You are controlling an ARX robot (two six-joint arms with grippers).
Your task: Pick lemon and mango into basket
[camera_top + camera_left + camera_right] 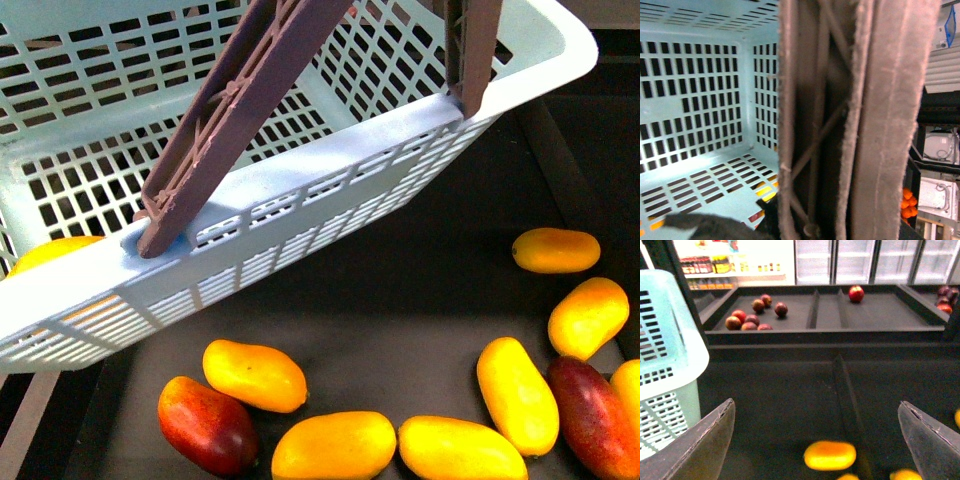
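Right gripper (816, 407) gapes wide, empty; mango (830, 455) lies at lower centre of frame between its fingers (705, 450), long axis crosswise.

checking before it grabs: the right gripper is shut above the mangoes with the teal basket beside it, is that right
Not quite. The right gripper is open, not shut: the right wrist view shows its fingers spread wide. The rest holds: mangoes lie below it and the teal basket is beside it.

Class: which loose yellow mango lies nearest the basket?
The yellow mango just in front of the basket, beside the left dark red mango; others lie farther off.
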